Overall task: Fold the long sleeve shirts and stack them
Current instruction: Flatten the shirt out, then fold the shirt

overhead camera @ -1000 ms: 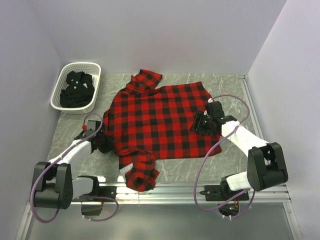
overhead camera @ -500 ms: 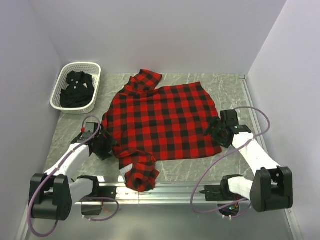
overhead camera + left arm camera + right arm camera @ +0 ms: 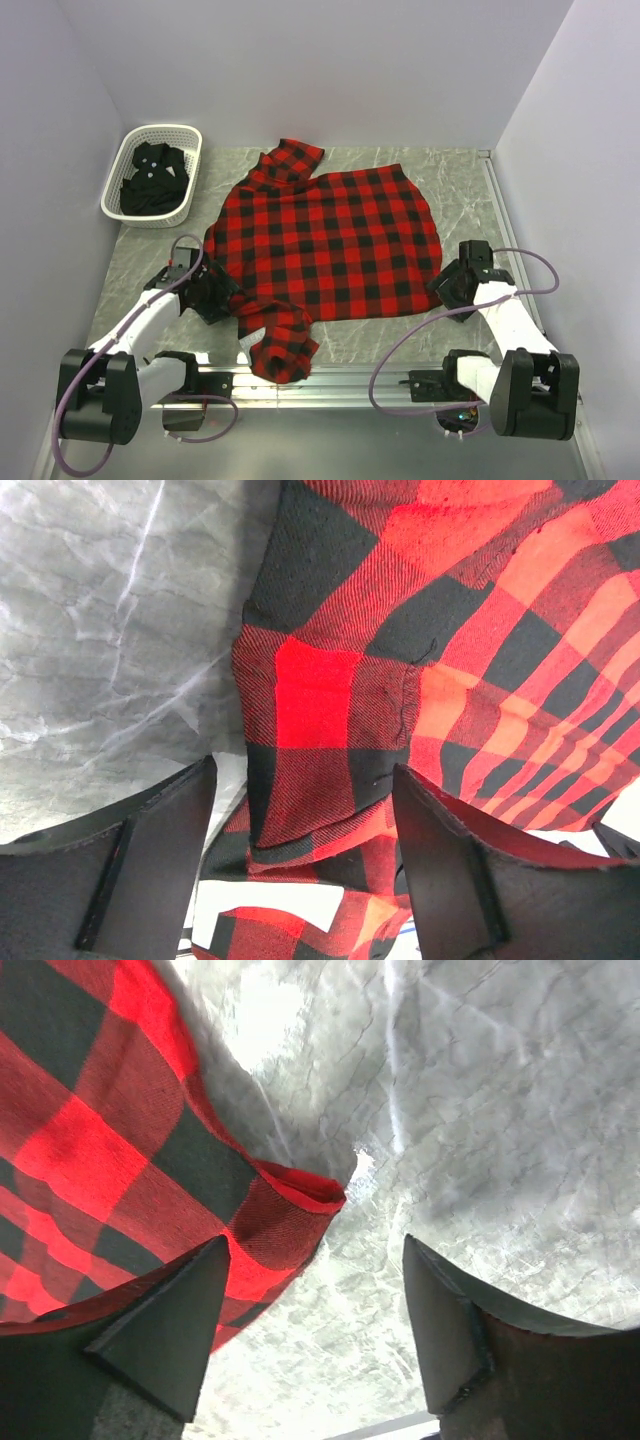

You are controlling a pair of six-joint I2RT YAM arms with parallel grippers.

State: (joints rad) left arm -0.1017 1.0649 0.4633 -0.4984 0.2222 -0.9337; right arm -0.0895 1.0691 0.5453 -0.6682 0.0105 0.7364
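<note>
The red-and-black flannel shirt (image 3: 325, 240) lies spread flat across the table, with one sleeve bunched at the near edge (image 3: 282, 350). The black shirt (image 3: 152, 178) lies crumpled in the white basket (image 3: 160, 131) at the back left. My left gripper (image 3: 215, 295) is open at the flannel's near-left edge. In the left wrist view the left gripper (image 3: 300, 850) hangs over the flannel (image 3: 400, 630) with nothing pinched. My right gripper (image 3: 455, 283) is open just off the flannel's near-right corner. That corner (image 3: 290, 1210) curls up beside the left fingertip of the right gripper (image 3: 310, 1320).
Grey marbled tabletop (image 3: 460, 180) shows to the right of and behind the flannel. A metal rail (image 3: 350, 380) runs along the near edge between the arm bases. Walls close in on the left, back and right.
The left gripper opened, let go of the flannel's left edge and shifted slightly. The right gripper moved off the shirt, right and toward the near edge, leaving the right side flat.
</note>
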